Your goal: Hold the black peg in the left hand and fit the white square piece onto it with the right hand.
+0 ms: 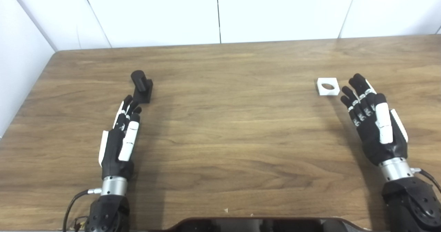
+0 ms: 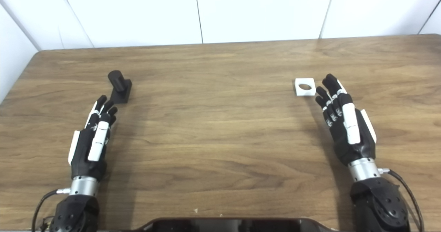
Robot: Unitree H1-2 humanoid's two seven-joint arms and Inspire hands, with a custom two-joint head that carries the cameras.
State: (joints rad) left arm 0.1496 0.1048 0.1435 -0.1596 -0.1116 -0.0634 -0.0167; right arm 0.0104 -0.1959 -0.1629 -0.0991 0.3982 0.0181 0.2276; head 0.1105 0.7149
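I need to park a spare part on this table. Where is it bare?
Bare wood spans the middle, between the black peg by the left hand and the white square piece by the right hand. The far strip along the wall is bare too.

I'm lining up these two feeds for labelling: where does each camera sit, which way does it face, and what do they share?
Left eye view: on the head, looking down and forward over the wooden table; both forearms enter at the bottom, left hand and right hand open.
Right eye view: beside it, same downward aim, everything shifted slightly left.
Shared: the black peg beyond the left hand's fingertips, the white square piece beside the right hand's fingertips, both unheld.
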